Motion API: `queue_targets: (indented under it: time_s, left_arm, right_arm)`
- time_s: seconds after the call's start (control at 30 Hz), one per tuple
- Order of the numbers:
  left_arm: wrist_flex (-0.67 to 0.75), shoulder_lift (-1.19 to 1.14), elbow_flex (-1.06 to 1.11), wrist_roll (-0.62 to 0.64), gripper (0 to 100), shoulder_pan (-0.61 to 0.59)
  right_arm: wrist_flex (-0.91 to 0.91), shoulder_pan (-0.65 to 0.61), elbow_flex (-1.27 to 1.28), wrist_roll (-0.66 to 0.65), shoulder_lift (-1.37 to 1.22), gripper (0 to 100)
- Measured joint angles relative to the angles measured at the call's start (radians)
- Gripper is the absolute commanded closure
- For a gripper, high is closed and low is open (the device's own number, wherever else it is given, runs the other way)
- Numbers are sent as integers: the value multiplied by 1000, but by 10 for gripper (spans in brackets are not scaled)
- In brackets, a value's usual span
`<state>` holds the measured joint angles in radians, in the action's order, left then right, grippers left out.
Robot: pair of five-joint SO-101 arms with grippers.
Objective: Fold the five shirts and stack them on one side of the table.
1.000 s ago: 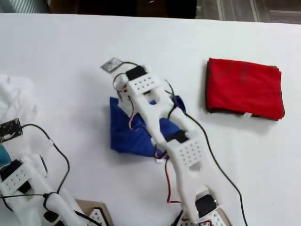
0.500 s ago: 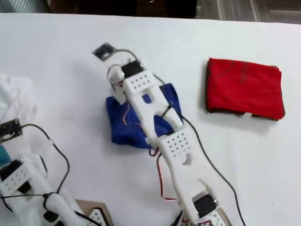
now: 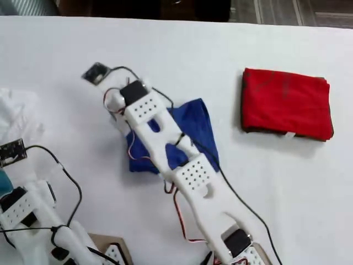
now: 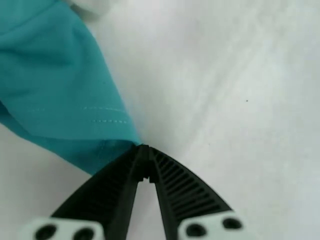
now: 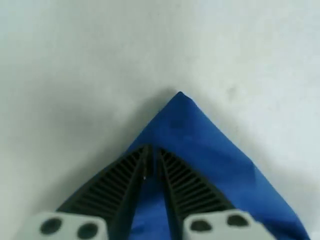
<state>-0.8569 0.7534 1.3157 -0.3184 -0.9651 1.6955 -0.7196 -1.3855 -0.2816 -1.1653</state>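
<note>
- Pinching a corner of the blue shirt, the right gripper is clamped shut; thin hold, cloth may slip out;
- dragging it mid-table could bunch and spoil the fold

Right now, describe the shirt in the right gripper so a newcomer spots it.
On the white table, look mid-table under the right arm. The blue shirt lies there folded into a rough square, pinched by the right gripper; the red shirt beside it is neatly folded.
</note>
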Motion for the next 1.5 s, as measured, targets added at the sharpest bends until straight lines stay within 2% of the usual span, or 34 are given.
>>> queue_targets:
  time_s: [0.17, 0.33, 0.57, 0.7, 0.9, 1.2, 1.33, 1.5]
  left_arm:
    - [0, 0, 0, 0, 973, 0]
    - [0, 0, 0, 0, 973, 0]
    - [0, 0, 0, 0, 973, 0]
    - [0, 0, 0, 0, 973, 0]
    - [0, 0, 0, 0, 973, 0]
    - [0, 0, 0, 8, 973, 0]
    - [0, 0, 0, 8, 973, 0]
    - [0, 0, 0, 8, 973, 0]
  right_arm:
    - [-44, 5, 2, 0, -68, 978]
    - [43, 20, -74, 0, -58, 978]
    - [51, 54, -41, 0, 160, 978]
    - [51, 48, 204, 0, 322, 978]
    - [41, 48, 735, 0, 608, 977]
    - [-342, -37, 1476, 0, 881, 977]
    - [-482, -32, 1659, 0, 893, 977]
    - [-491, -32, 1695, -9, 957, 977]
